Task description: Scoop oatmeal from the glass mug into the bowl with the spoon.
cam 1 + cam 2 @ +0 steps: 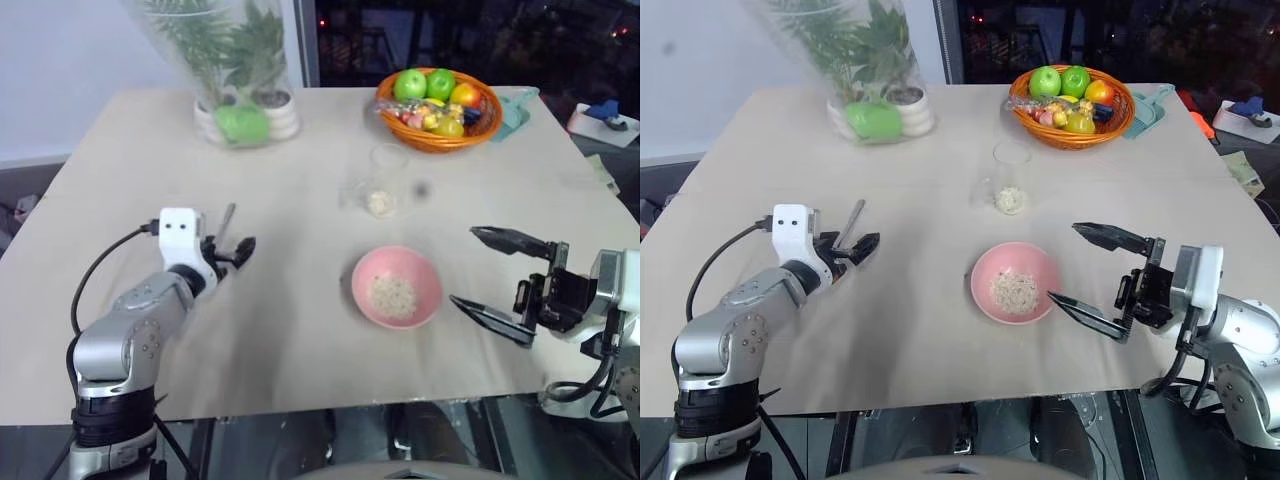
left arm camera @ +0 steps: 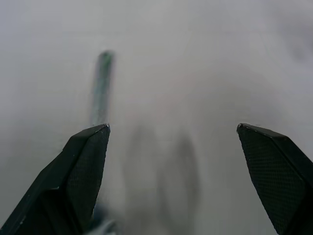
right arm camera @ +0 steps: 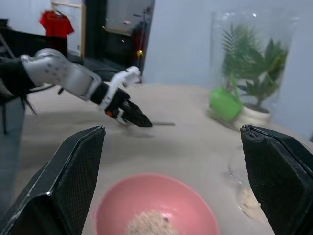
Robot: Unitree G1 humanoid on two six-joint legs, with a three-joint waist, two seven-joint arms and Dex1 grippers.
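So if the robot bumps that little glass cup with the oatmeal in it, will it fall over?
Probably not from a light bump. The glass mug stands upright on the flat table and looks taller than it is wide. It holds only a little oatmeal at the bottom, so it is likely light and may slide. Clear glass looks smooth, so it could be slippery and might break if knocked off.

The table (image 1: 940, 330) wears a matt beige cloth, faintly creased. On it, the bowl (image 1: 985, 268) looks smooth pink plastic, perhaps ceramic; beyond the bowl, the glass mug (image 1: 1010, 165) is clear; left of the bowl, the spoon (image 1: 852, 222) gleams metallic.
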